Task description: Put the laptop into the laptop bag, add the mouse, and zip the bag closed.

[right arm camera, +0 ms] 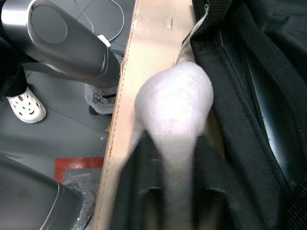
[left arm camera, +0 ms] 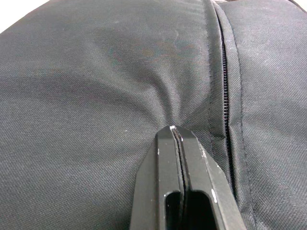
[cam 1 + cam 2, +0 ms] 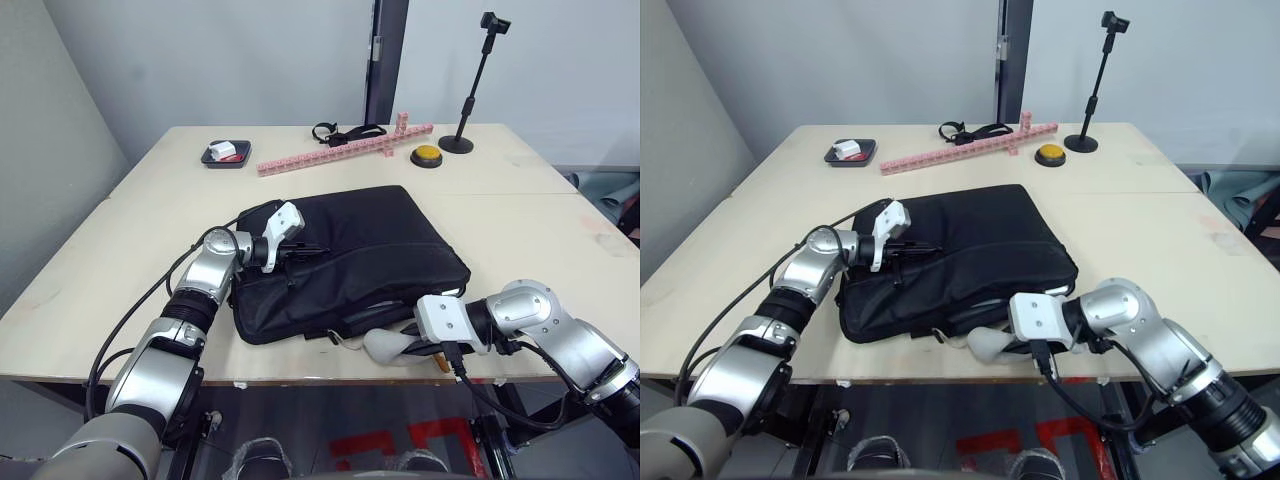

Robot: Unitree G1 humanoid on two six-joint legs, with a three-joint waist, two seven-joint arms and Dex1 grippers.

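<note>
**At the bag's near edge: mouse held at the opening**

At the near edge of the surface [image 3: 520, 215], the right end effector [image 3: 400, 345] is clamped on the mouse [image 1: 173, 103], a white rounded shape held between its fingers just beside the bag's [image 3: 370, 240] open mouth. The bag lies directly ahead of and slightly to the far side of this end effector, its long axis running left to right along the edge. Within the gap, a pale grey strip shows in the right wrist view, probably the laptop [image 1: 266, 129] already inside. The left end effector [image 3: 300, 250] rests on the bag's top panel, fingers pressed together and pinching a fold of fabric close to a zipper line [image 2: 225, 91]. The right arm is plainly the nearer one for the coming move, which looks to be a release of the mouse just outside the opening.
</note>
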